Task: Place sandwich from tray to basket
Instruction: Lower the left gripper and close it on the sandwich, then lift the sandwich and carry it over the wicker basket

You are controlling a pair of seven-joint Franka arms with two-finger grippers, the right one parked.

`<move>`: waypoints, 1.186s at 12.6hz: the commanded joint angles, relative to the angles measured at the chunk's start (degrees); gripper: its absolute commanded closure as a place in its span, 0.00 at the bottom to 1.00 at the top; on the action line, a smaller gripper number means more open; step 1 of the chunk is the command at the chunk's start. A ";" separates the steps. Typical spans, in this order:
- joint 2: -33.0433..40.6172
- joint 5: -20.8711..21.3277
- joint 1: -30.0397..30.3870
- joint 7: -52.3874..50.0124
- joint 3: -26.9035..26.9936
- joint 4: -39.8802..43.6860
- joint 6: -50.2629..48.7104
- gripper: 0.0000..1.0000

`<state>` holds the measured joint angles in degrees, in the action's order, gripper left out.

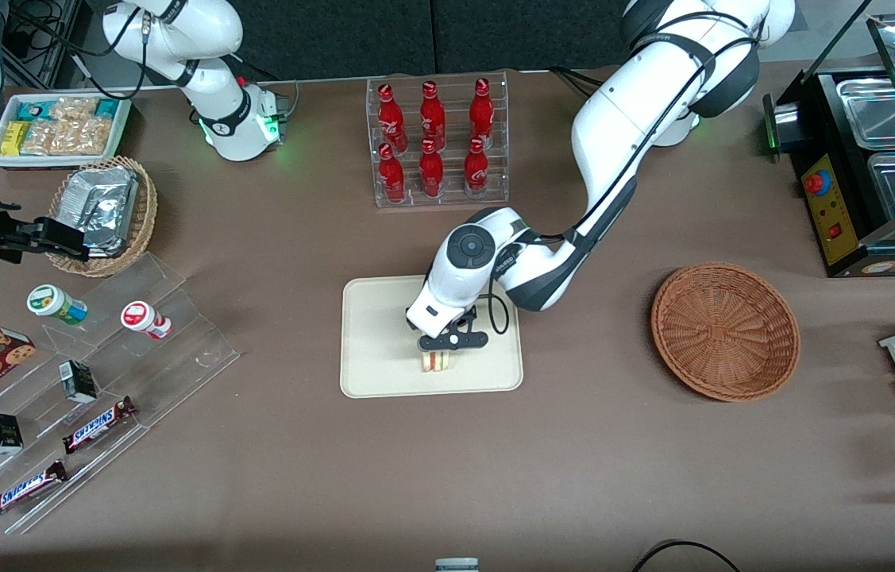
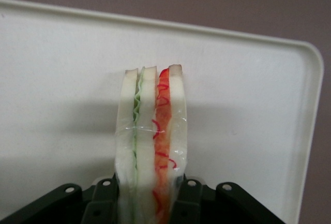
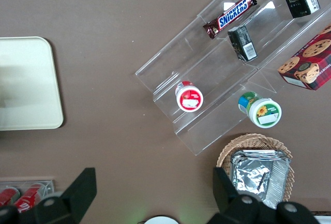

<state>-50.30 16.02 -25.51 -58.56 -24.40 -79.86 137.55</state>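
Observation:
My gripper (image 1: 453,340) is over the cream tray (image 1: 383,377) in the front view, and the striped edge of the sandwich (image 1: 436,361) shows just under it. In the left wrist view the gripper (image 2: 149,195) is shut on the wrapped sandwich (image 2: 147,115), a finger pressed against each side. White bread, green lettuce and a red-orange filling show; the rest is hidden between the fingers. Whether the sandwich touches the tray (image 2: 62,58) I cannot tell. Toward the working arm's end lies the round wicker basket (image 1: 725,331), with nothing in it.
A clear box of red bottles (image 1: 444,195) stands farther from the front camera than the tray. Toward the parked arm's end are a clear stepped rack (image 1: 177,357) with snacks and a basket (image 1: 147,210) holding a foil package. An oven (image 1: 852,199) stands at the working arm's end.

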 commanded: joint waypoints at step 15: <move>25.68 -4.24 25.30 -16.59 0.94 -11.44 -34.63 1.00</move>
<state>-30.57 12.82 -5.18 -74.96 -22.75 -83.49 102.60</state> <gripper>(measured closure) 0.811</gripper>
